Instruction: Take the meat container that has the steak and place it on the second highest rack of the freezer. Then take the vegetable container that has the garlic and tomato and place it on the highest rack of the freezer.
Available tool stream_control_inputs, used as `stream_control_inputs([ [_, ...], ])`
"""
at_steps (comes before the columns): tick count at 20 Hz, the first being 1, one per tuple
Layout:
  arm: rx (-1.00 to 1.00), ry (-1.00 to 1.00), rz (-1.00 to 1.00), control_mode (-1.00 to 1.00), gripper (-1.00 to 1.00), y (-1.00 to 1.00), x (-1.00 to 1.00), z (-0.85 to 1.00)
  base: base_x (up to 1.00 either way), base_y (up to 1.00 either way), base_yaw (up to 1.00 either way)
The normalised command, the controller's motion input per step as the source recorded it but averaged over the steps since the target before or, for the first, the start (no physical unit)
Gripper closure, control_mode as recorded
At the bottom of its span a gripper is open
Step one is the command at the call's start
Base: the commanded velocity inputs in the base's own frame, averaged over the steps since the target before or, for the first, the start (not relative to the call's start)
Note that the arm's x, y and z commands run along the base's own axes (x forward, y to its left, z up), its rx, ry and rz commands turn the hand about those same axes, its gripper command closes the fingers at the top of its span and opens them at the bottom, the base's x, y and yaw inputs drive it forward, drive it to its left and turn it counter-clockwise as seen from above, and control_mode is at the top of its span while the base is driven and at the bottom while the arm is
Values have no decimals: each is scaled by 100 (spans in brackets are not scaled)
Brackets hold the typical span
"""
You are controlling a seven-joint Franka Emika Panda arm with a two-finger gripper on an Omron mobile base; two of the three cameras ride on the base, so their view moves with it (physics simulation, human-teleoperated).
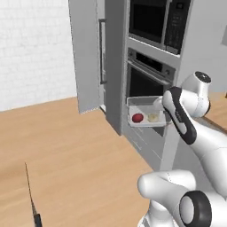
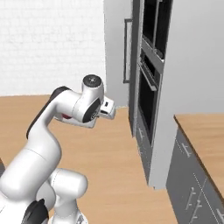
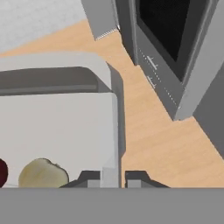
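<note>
Pincer [image 3: 110, 178] clamped on vegetable container [image 1: 141, 103], seemingly airborne.

The tool [image 3: 111, 178] is clamped on the right rim of the vegetable container [image 3: 65, 127], its two dark fingertips [image 3: 89, 178] pressing that thin pale wall from either side. Inside the tray, near the tool, lies a pale tan bulb of garlic [image 3: 43, 173], with the dark red edge of the tomato [image 3: 3, 172] just left of it. Beyond the tray are the wooden floor [image 3: 153, 135], a black-windowed oven [image 3: 168, 26] and a grey door panel [image 3: 101, 16].
</note>
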Motion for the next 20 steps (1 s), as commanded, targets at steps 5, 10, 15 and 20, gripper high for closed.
stream_control_inputs([
  [5, 0, 0, 0, 100, 100, 0, 0, 0, 98, 1, 15],
  [10, 0, 0, 0, 100, 100, 0, 0, 0, 100, 19, -7],
  [15, 0, 0, 0, 100, 100, 0, 0, 0, 100, 28, -16],
  [20, 0, 0, 0, 100, 100, 0, 0, 0, 100, 34, -20],
])
